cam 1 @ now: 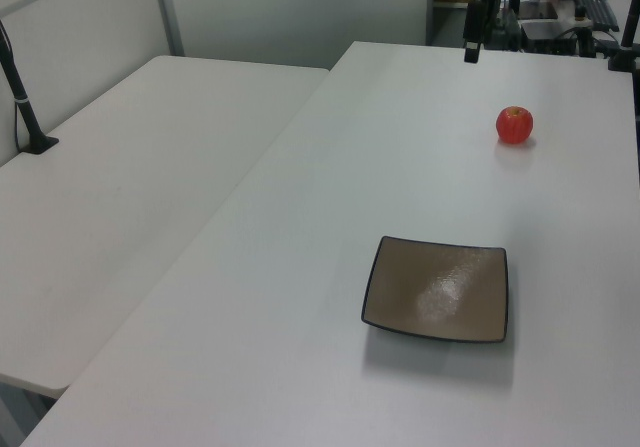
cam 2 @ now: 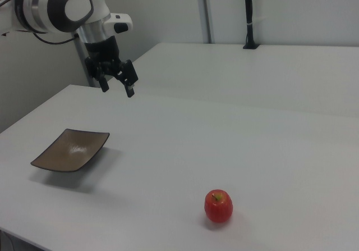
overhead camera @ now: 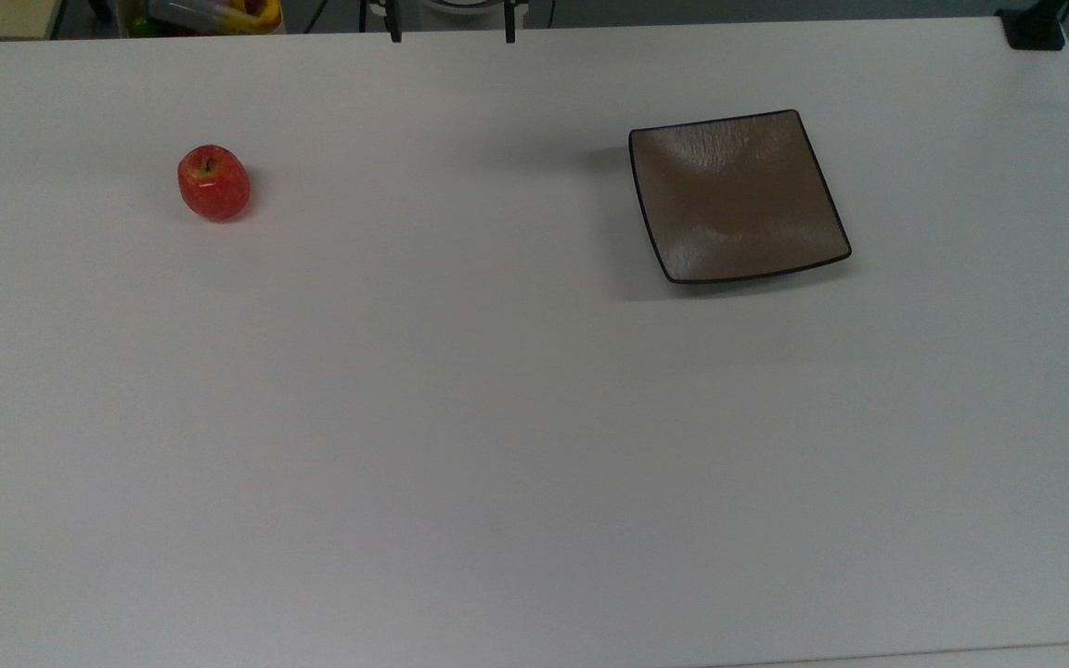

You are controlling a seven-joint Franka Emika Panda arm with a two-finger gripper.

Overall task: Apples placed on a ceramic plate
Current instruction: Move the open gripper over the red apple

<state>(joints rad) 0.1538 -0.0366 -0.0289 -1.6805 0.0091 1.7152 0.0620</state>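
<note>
A white surface (overhead camera: 497,417) is seen from three cameras. A single red apple (overhead camera: 213,183) is set upright on it, its short dark stem pointing up, in the top view's upper left. A square brown-grey plate (overhead camera: 737,195) with a thin black rim and upturned edges is laid in the top view's upper right, well apart from the apple. Nothing is held in the plate.

In the left view, the plate (cam 1: 437,289) is shown near the camera and the apple (cam 1: 514,125) farther back, toward the left view's right. In the right view, the apple (cam 2: 218,206) is placed near the bottom, with the plate (cam 2: 70,150) at the right view's left.

The claw (cam 2: 116,81) is held in the air at the end of a white and grey arm (cam 2: 59,7), above the surface, nearer the camera than the plate in the right view. Its two black fingers (cam 2: 129,81) are spread apart, and nothing is gripped between them. The claw is kept well apart from both the apple and the plate.

A second white surface (cam 1: 120,197) is joined alongside, with a black post (cam 2: 249,15) clamped at its far side.
</note>
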